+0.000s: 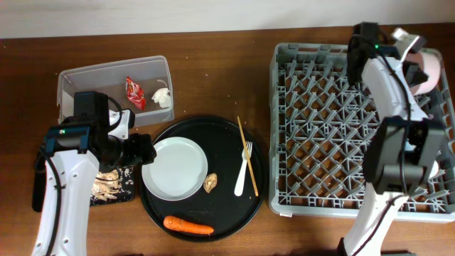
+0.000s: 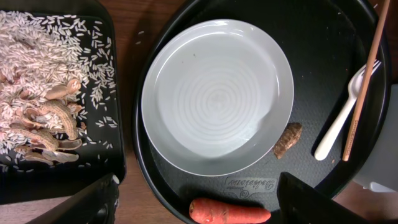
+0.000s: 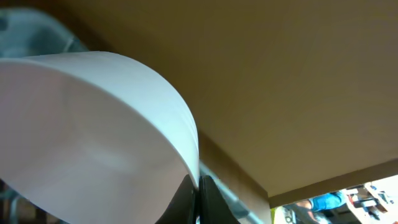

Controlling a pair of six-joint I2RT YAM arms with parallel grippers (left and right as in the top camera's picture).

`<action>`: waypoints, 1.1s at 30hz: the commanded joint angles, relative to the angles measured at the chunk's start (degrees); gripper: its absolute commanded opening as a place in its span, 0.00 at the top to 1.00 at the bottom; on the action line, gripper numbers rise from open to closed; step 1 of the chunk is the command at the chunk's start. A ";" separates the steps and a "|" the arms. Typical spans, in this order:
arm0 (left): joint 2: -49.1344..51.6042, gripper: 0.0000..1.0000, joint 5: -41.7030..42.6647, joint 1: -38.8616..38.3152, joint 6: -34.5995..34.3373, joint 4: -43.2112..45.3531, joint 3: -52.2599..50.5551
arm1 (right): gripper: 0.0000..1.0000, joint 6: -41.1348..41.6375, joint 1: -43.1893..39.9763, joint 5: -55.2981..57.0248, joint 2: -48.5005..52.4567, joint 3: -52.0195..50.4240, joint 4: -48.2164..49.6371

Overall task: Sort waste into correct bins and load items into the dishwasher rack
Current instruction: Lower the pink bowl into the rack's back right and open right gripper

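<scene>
Bowl (image 1: 429,71), white-pink, is at the upper right of the frame, at the rack (image 1: 320,135) corner, its rim clamped in the right gripper (image 3: 198,186). Left gripper (image 1: 144,151) hangs with jaws apart beside the plate (image 1: 175,169) on the round tray (image 1: 227,131), whose embossed script mark (image 2: 252,182) seems too faint to read. Table (image 1: 227,71) is dark brown wood; a pale wall (image 1: 178,14) runs along the top.

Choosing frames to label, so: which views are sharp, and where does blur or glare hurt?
Overhead: evenly lit, sharp, soft shadows only. Left wrist: crisp on the plate, mild sheen on the round black tray. Right wrist: the bowl looms close, soft and featureless.
</scene>
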 commanded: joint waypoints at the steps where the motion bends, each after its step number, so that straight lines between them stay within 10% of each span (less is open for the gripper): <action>1: -0.17 0.19 0.66 0.20 0.07 0.79 -0.35 | 0.96 0.28 -0.37 -2.93 2.08 0.55 0.37; 18: -0.17 0.19 0.63 0.20 0.07 1.40 -0.35 | 0.95 0.31 1.42 -25.22 2.34 0.50 -13.51; 22: -0.17 0.18 0.63 0.20 0.07 1.40 -0.35 | 0.64 0.31 1.97 -29.18 2.34 0.52 -18.10; 33: -0.17 0.14 0.61 0.20 0.07 1.42 -0.35 | 0.61 -1.64 2.97 -43.39 -7.32 0.52 -22.86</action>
